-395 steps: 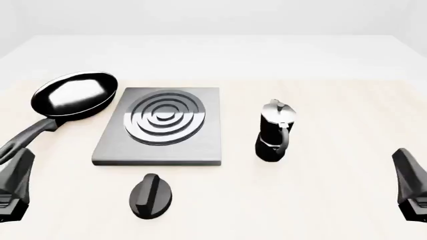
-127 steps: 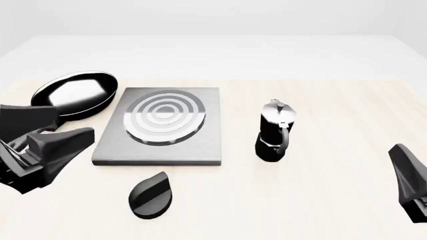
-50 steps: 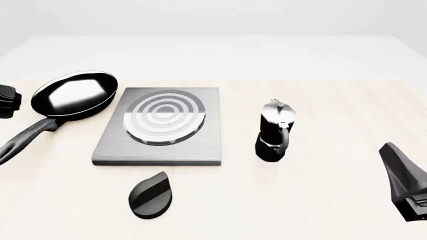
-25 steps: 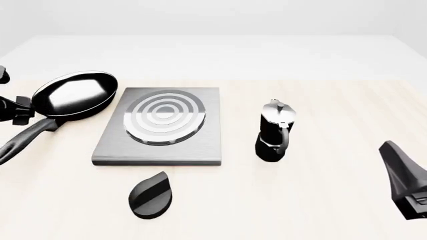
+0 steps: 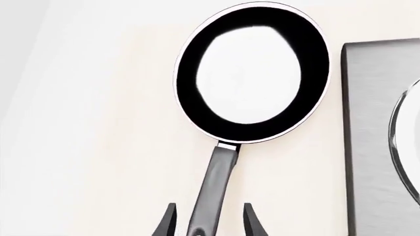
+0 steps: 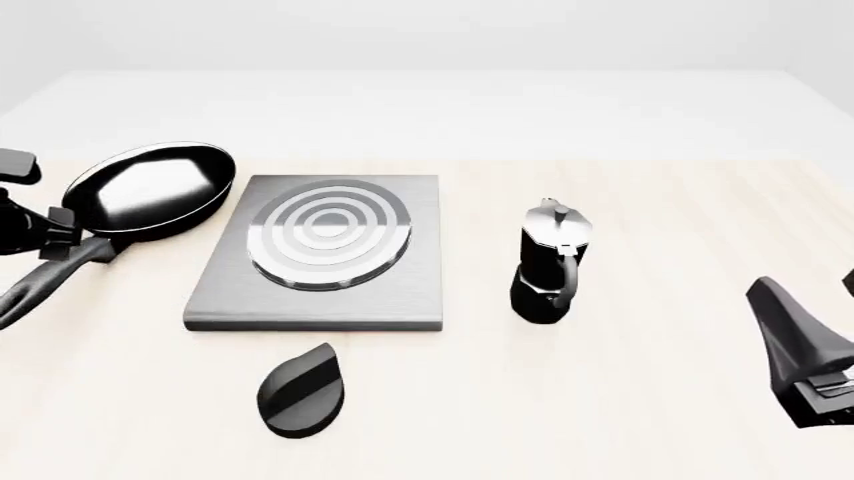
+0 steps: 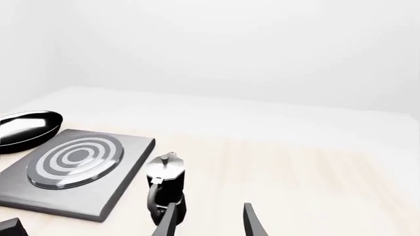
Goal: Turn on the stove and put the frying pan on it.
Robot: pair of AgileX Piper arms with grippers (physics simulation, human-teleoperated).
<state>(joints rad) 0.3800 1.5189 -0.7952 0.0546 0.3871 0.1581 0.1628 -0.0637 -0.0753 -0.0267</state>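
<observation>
While astride the frying pan (image 5: 253,71) handle, left hand (image 5: 208,223) open, nothing gripped

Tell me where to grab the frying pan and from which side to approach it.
Grip the frying pan by its long handle, not the shallow round bowl, which is too wide to pinch. The handle runs back from the bowl toward the table's near left edge, so come from above with the left end effector. In the left wrist view its fingers already sit either side of the handle, apparently open.

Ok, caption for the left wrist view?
Left claw open astride the frying pan handle, the stove beside the pan.
</observation>
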